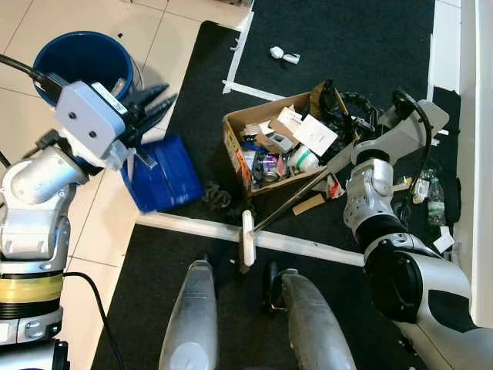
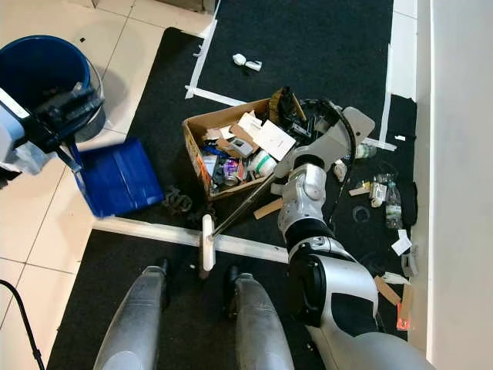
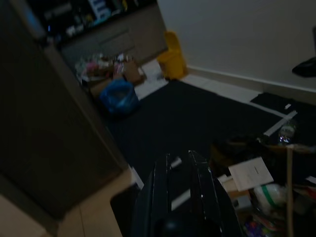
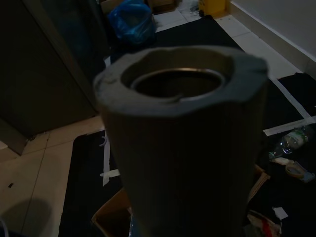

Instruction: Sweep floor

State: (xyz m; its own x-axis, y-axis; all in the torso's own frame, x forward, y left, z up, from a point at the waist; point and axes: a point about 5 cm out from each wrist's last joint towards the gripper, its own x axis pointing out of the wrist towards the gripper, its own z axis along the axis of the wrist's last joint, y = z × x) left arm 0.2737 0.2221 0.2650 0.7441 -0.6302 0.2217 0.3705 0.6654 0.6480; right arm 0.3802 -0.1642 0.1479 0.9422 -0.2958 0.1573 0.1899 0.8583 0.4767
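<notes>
The left gripper point(image 1: 150, 104) is raised at about 10 o'clock in the head views, its black fingers point(image 1: 158, 95) drawn together and clenched on the handle of a blue dustpan point(image 1: 162, 173). The left arm is bent at the elbow, forearm angled up and toward the right, with the grey wrist camera block on top. The right gripper is at about 2 o'clock in the head views, closed on the shaft of a broom. In the right wrist view a thick grey tube with a hollow metal core point(image 4: 182, 143) stands very close to the lens.

The black carpet point(image 1: 347, 46) covers most of the floor from 12 to 6 o'clock, with pale tiles point(image 1: 46, 23) at 9 to 11 o'clock. White tape point(image 1: 192, 227) runs across the carpet edge just ahead of the robot's legs. A blue bucket point(image 1: 81, 58) stands on the tiles at 10 o'clock, just beyond the left gripper. The dustpan tilts with its lip on the floor where tile meets carpet. A cardboard box point(image 1: 239, 127) full of mixed rubbish sits on the carpet near the centre. The broom point(image 1: 247, 239) has a white head resting across the tape at 6 o'clock; its thin dark shaft slants up toward 2 o'clock to the right arm. A plastic bottle point(image 1: 436, 202) and small scraps lie at 3 o'clock.
</notes>
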